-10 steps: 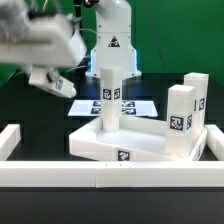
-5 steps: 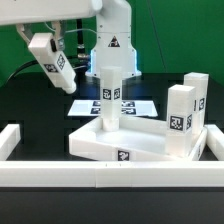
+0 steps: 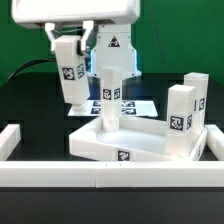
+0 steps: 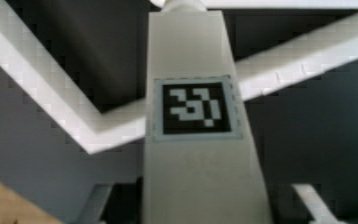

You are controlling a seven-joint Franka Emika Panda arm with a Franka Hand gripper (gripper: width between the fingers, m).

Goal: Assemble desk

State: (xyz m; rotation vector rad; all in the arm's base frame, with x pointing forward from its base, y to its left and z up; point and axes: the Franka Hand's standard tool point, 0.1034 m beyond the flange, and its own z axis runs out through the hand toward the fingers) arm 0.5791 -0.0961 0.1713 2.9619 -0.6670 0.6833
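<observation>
Gripper (image 3: pixel 72 50): a white leg post (image 3: pixel 71 75) is pinched upright, exterior view.
Desk panel (image 3: pixel 140 143): it lies below, toward the exterior view's right; three posts are already standing on it.
Wrist view: the held leg post (image 4: pixel 201 150) is seen lengthwise, tag facing the camera, panel rim (image 4: pixel 87 110) beyond.

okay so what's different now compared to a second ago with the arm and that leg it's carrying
The gripper has swung the held leg from tilted to upright and carried it toward the exterior view's right and higher, close to the leg standing on the panel. The standing leg, the two legs at the right and the panel stayed put.
</observation>
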